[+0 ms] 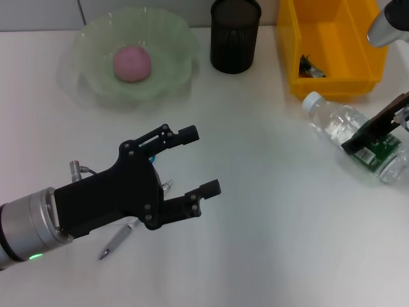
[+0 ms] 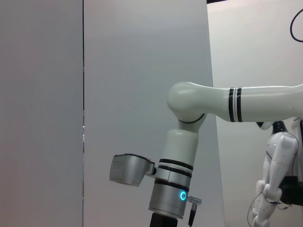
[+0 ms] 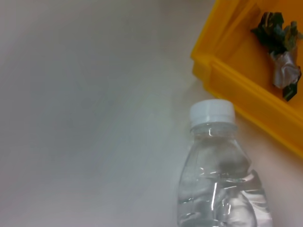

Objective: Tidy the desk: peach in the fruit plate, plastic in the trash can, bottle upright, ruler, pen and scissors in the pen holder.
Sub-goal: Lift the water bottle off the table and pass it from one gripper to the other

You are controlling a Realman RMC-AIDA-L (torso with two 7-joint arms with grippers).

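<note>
Currently on the desk: bottle down, peach plated

Desk (image 1: 268, 211): white, carries all items.
Fruit plate (image 1: 167, 32): pale green, far left; peach (image 1: 132, 63) inside.
Trash can (image 1: 358, 77): yellow bin, far right; crumpled plastic (image 3: 283, 66) inside.
Bottle (image 1: 345, 131): clear, lying on its side just before the bin, white cap toward the centre.
Left gripper (image 1: 202, 161): black, fingers spread, above the near-left desk.
Right gripper (image 1: 377, 131): at the bottle's label; finger state cannot be told.
Pen holder (image 1: 235, 35): black, far centre.
Pen (image 1: 115, 243): silver, under the left gripper.
</note>
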